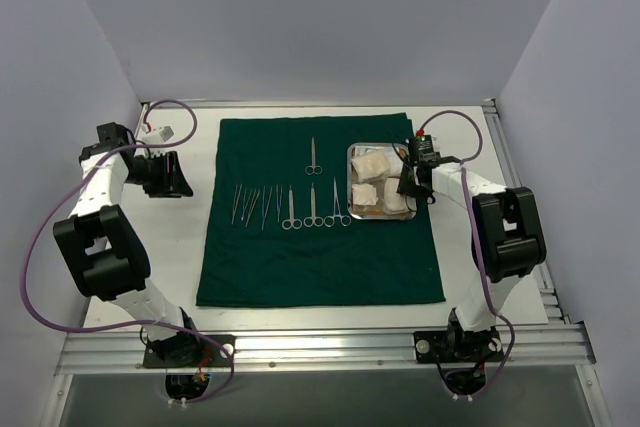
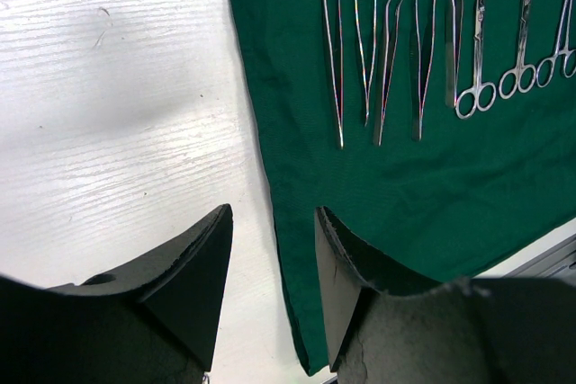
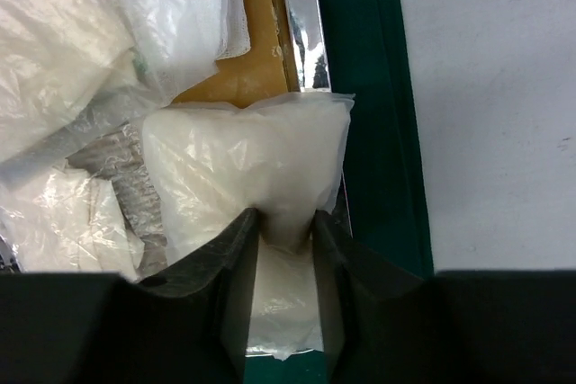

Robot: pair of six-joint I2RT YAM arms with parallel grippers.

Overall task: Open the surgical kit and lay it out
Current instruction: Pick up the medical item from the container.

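Pinching a clear packet (image 3: 247,155) of white gauze, the right gripper (image 3: 286,227) is clamping its jaws on the packet's middle, at the right side of the steel tray (image 3: 301,6). The packet is looking light, soft and slippery. The tray is sitting on the far right part of the green drape (image 1: 320,257), which is lying flat on the table (image 2: 117,87). The left gripper (image 2: 273,215) is hovering beside the drape's left edge, jaws apart, holding nothing. Slim forceps (image 2: 333,51) and ring-handled instruments (image 1: 312,209) are lying in a row mid-drape. The fingers are covering part of the packet, and crumpled wrappings are hiding most of the tray floor.
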